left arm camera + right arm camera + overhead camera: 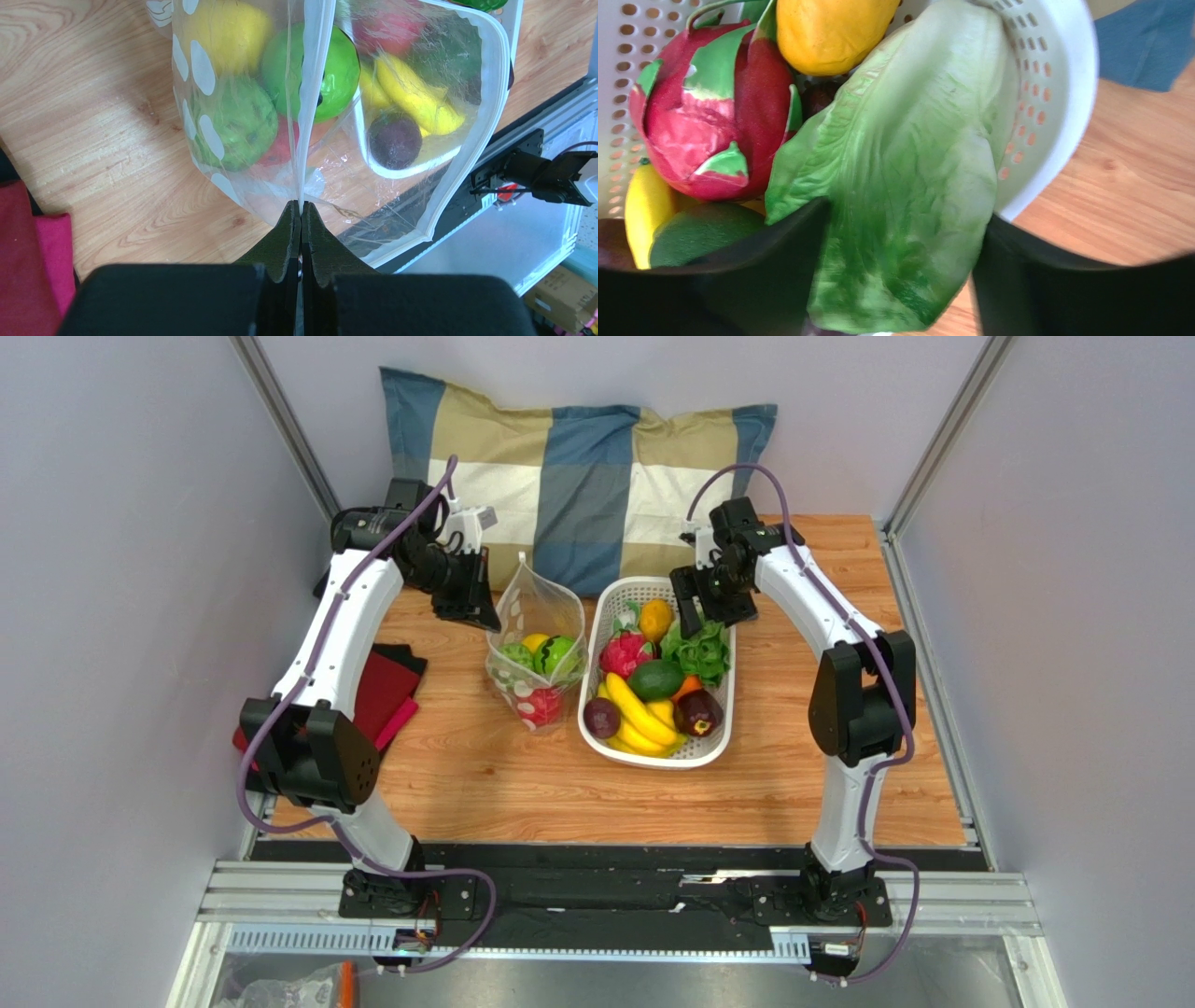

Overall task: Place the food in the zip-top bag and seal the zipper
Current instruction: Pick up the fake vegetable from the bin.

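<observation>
Lettuce, one head, lies in the white basket. Only the right wrist camera shows it between the wide-spread fingers of the right gripper. The left wrist camera alone shows the left gripper pinched tight on the zipper. It holds up the zip-top bag, which has one lemon, two green fruits and one red apple inside.

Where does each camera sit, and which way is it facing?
Top external: above, behind the bases, facing down at the table; both arms show.
Left wrist: wrist-mounted, down past the shut left gripper at the zip-top bag.
Right wrist: wrist-mounted, down past the right gripper at the lettuce.
Shared: top and right wrist show the lettuce.
</observation>
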You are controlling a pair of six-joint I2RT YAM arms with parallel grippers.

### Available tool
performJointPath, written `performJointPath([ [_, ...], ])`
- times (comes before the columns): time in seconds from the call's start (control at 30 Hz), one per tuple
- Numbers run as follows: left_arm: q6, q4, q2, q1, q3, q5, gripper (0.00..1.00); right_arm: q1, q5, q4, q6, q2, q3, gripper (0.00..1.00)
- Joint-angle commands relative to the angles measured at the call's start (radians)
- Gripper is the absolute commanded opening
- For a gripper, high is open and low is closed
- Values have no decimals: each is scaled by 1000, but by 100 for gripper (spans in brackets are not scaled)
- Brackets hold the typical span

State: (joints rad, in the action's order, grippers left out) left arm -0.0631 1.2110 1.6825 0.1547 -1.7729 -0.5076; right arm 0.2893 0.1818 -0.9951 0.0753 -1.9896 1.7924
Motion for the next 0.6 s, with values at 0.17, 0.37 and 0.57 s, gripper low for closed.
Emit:
performJointPath([
  [0.17,-4,-19,-7,3,-36,-5,0,-9,133,-88,-11,0,91,5],
  [0.37,-4,-19,-12,3,-31,-11,0,-55,255,-91,37,55,156,0],
  [0.57,-6,-22,-10,3,-31,-12,0,-55,320,-16,159,136,122,0],
])
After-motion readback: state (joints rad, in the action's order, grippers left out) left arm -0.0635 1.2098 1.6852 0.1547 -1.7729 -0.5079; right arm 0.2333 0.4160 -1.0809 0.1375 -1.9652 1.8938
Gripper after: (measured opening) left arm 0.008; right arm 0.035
